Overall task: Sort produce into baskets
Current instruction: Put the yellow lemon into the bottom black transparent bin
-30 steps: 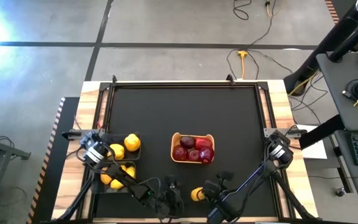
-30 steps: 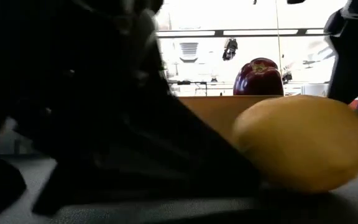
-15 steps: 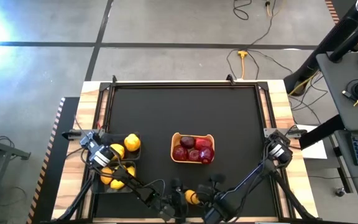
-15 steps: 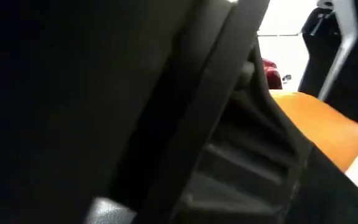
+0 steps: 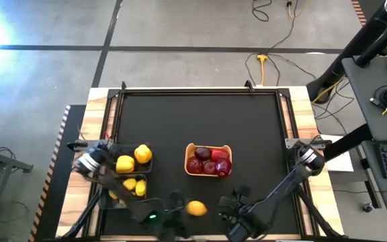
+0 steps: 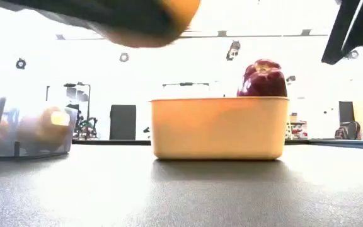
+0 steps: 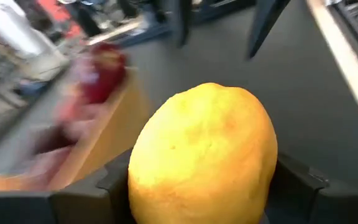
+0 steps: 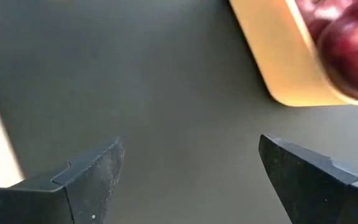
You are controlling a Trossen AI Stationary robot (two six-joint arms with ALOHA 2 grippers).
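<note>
My left gripper (image 5: 192, 209) is shut on a yellow lemon (image 7: 204, 155) near the table's near edge, in front of the yellow-tan tray (image 5: 188, 159). The low view shows the lemon (image 6: 150, 22) high above the table. The tray holds several dark red fruits (image 5: 209, 161). Two dark see-through bins (image 5: 130, 173) at the left hold yellow produce. My right gripper (image 5: 237, 200) is open and empty, to the right of the lemon and near the tray's near right corner (image 8: 284, 87). My left gripper pinches the lemon's two opposite sides (image 7: 138, 180) between its two fingers (image 7: 114, 186). The fingers lie across the lemon's middle, and its far end sticks out beyond them. The lemon is lifted clear of the table.
The black table top (image 5: 200, 117) stretches behind the tray to the far edge. The bins also show in the low view (image 6: 24, 129) at the left, and the tray (image 6: 216, 126) stands in the middle with a red fruit (image 6: 263, 79) rising above its rim.
My left gripper has moved toward the table's right edge to the lemon lying near the near edge and taken hold of it. It has lifted the lemon clear of the table and carried it a little toward the left edge.
</note>
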